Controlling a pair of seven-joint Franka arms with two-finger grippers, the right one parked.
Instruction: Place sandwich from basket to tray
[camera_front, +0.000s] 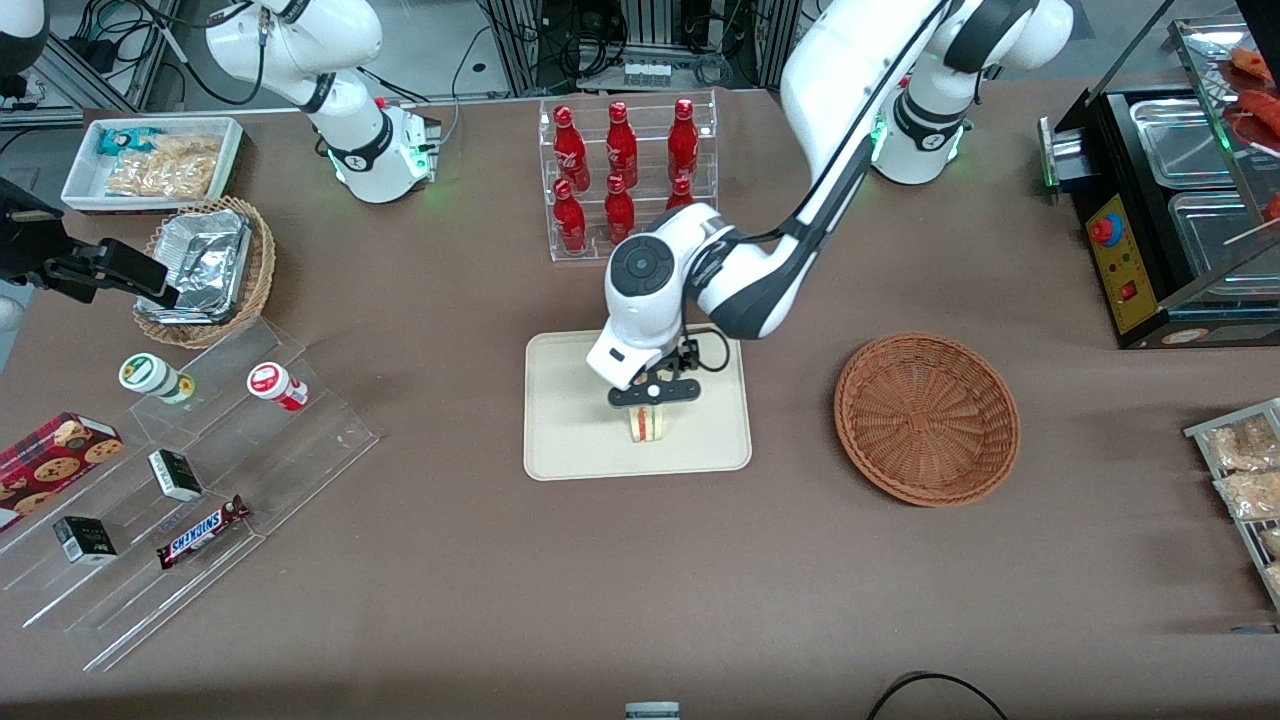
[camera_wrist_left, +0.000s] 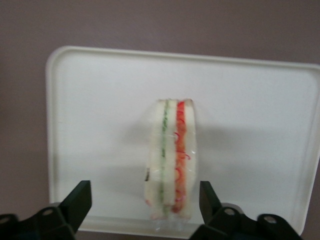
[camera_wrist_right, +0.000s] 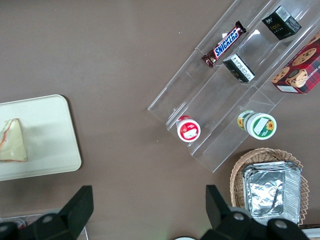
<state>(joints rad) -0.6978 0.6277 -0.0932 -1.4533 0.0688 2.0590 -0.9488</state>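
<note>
Six red bottles (camera_front: 620, 175) — two baskets (camera_front: 927, 417)

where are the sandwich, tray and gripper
sandwich (camera_wrist_left: 171, 160), left wrist view, its filling edge
tray (camera_front: 570, 440), front view, bare floor
gripper (camera_wrist_left: 145, 202), left wrist view, open, midway between fingertips, over sandwich

The light is bright and even, coming from above; the brown table (camera_front: 450, 560) shows only soft, faint shadows; a dim band runs along the table edge nearest the front camera; the foil container (camera_front: 200, 262) shines with glare; the front view is sharp; the left wrist view is soft and blurry, and the tray (camera_wrist_left: 100, 100) looks washed out; the gripper (camera_wrist_left: 145, 200) hangs over the sandwich (camera_wrist_left: 172, 160), fingers (camera_wrist_left: 77, 202) wide apart, dark and fuzzy.
</note>
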